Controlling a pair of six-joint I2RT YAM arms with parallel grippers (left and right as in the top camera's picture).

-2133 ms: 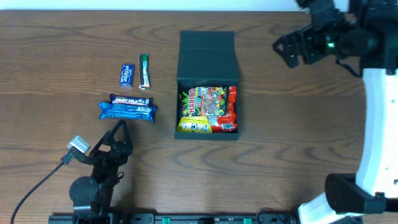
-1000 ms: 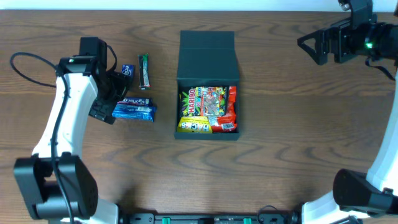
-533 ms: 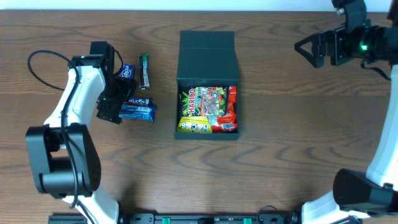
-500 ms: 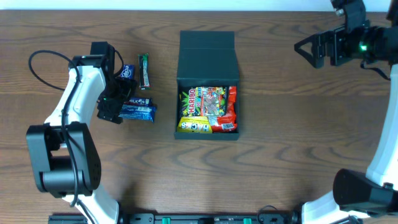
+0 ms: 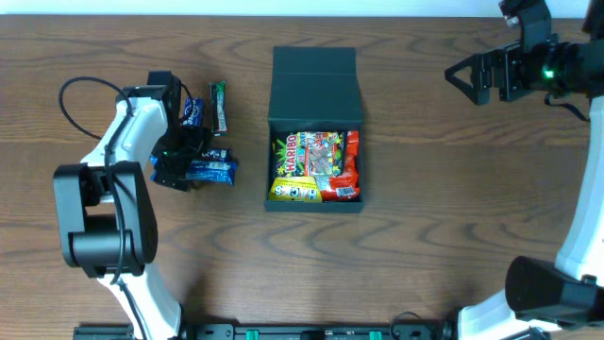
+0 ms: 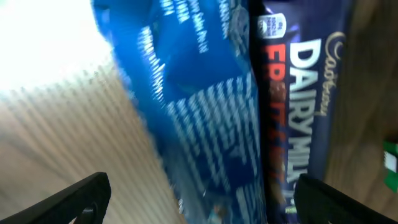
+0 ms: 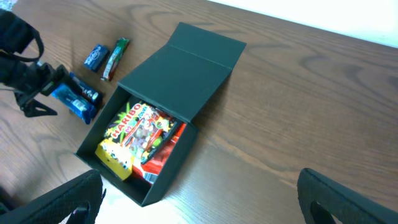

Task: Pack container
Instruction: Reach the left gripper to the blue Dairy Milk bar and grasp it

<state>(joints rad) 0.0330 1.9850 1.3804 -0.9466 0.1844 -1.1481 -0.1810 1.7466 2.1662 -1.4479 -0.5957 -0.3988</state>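
Observing remotely, I note left end effector (image 5: pixel 185 168) open above the blue packet (image 5: pixel 211 171) toward the desk's left edge; right end effector (image 5: pixel 463 79) open, empty, far-right corner; container (image 5: pixel 313 83) mid-desk, lid open.

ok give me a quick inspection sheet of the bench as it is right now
surface: wooden table, no spills seen
job's things: container open, lid flap laid back flat; Haribo bag and red packet inside
loose snacks: blue packet, Dairy Milk bar, small blue packet and green stick, all left of the container
clutter: nothing seen
grippers: left jaws open, straddling the blue packet and Dairy Milk bar; right jaws open, near the far right corner, holding nothing
cables: black cable looping beside the left arm
surroundings: white strip beyond the far edge
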